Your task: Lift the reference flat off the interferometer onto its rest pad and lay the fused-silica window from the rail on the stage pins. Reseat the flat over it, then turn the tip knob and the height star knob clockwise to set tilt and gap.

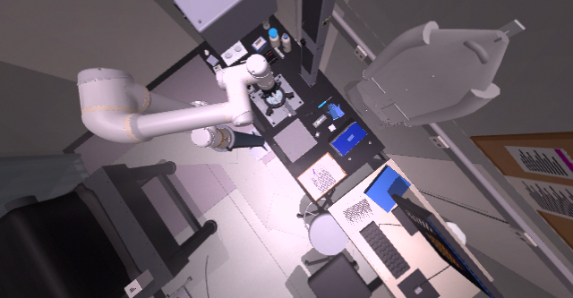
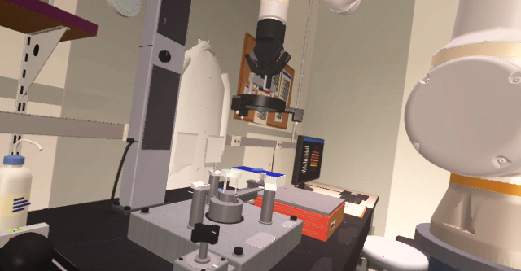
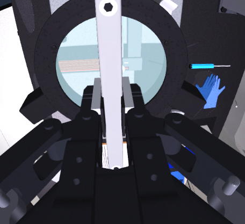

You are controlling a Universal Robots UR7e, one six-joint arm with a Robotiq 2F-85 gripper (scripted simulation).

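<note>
The reference flat [image 3: 111, 57], a pale glass disc in a black ring with side lugs and a grey handle bar across its top, hangs level in my gripper [image 3: 112, 108], which is closed on that bar. In the second side camera the flat [image 2: 259, 103] and my gripper [image 2: 265, 84] are high above the grey interferometer base [image 2: 215, 230]. The fused-silica window [image 2: 230, 175] rests on the stage pins between the posts. A black star knob [image 2: 204, 233] stands at the base's front corner. From overhead the flat [image 1: 274, 98] is over the stage.
The orange-sided box with the grey rest pad [image 2: 303, 210] sits right of the base, next to a dark monitor [image 2: 310, 159]. A wash bottle [image 2: 14, 191] stands at far left. The tall column [image 2: 156, 96] rises behind the base. Blue gloves [image 3: 212, 90] and a blue-handled tool [image 3: 208, 66] lie on the bench.
</note>
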